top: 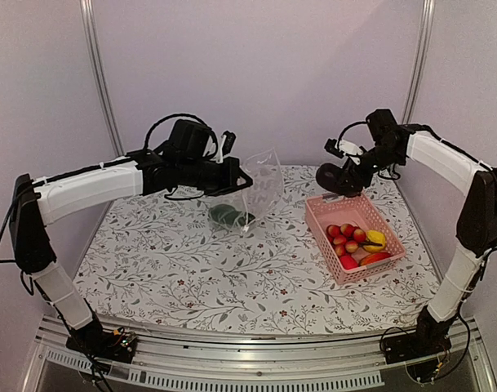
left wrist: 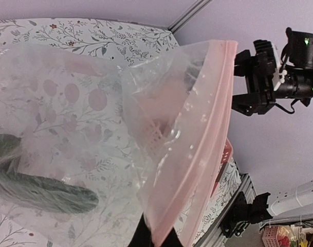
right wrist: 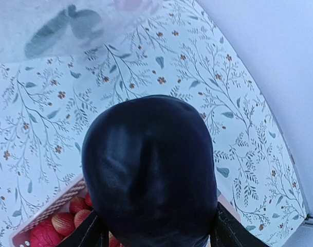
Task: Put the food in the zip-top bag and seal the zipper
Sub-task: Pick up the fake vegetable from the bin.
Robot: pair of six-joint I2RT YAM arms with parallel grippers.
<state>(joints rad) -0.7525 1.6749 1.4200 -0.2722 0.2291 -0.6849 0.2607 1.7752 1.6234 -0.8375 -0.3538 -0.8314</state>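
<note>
Dark food piece (right wrist: pixel 148 170) clamped in right gripper (top: pixel 348 173) above upper-left corner of pink basket (top: pixel 321 214), right of centre; left gripper (top: pixel 236 181) pinches zip-top bag (top: pixel 264 184) mouth up at centre, green pieces (top: pixel 225 214) inside, so mid-loading, next needs a carry frame-left into the mouth.

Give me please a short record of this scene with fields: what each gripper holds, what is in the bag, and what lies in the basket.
left gripper: shut on the mouth edge of the zip-top bag, holding that edge up
zipper: not sealed; the mouth looks open toward the right arm
in bag: two dark green pieces, low in the bag
right gripper: shut on a dark rounded piece, in the air near the basket's far end
pink basket: red pieces, yellow piece, orange piece
</note>
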